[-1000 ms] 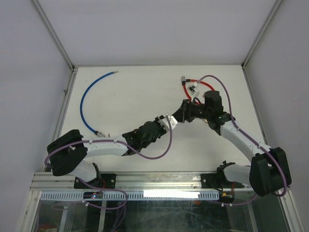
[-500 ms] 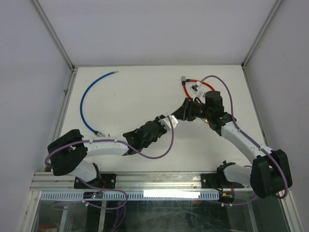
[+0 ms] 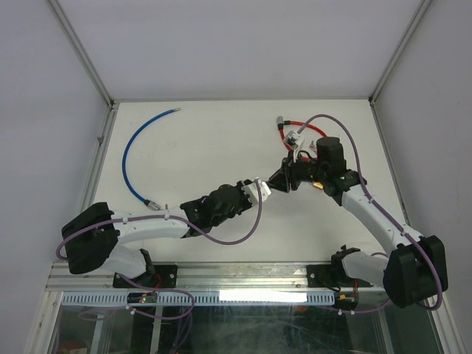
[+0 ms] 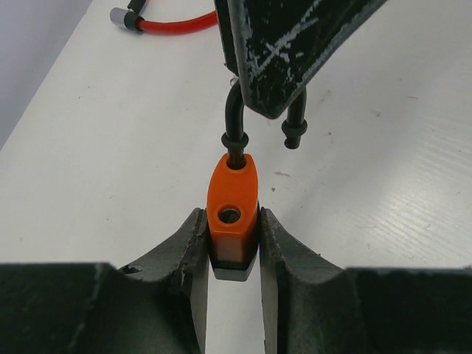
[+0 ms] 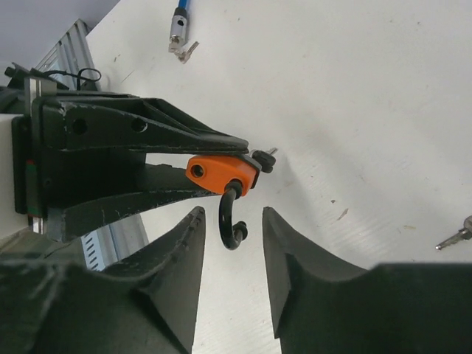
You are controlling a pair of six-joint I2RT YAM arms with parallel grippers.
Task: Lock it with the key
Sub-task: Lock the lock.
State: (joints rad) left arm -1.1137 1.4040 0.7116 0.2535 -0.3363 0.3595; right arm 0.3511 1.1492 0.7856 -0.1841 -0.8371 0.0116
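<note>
We clamp the orange padlock [image 5: 218, 172] in our left gripper [image 4: 230, 218] over the table [image 3: 206, 140], far from its edges. Our right gripper [image 5: 230, 218] stands narrowly apart around the shackle [image 4: 234, 122], not touching; a key [image 5: 451, 240] lies nearby.

A white worktop [image 3: 206, 151] sits boxed in by plain pale walls [image 3: 221, 44]. Over on the far left of it a blue cable [image 3: 125, 158] lies in a wide open curve, one tip pointing at the back wall, the other finishing in a small metal end [image 3: 153, 202] nearer the front edge. Towards the back right a red cable [image 3: 281, 134] lies looped, with a metal end [image 3: 279, 118] of its own. Blue and red are well apart. A metal rail [image 3: 243, 274] runs along the near edge, and just below it a white slotted strip [image 3: 88, 296].
</note>
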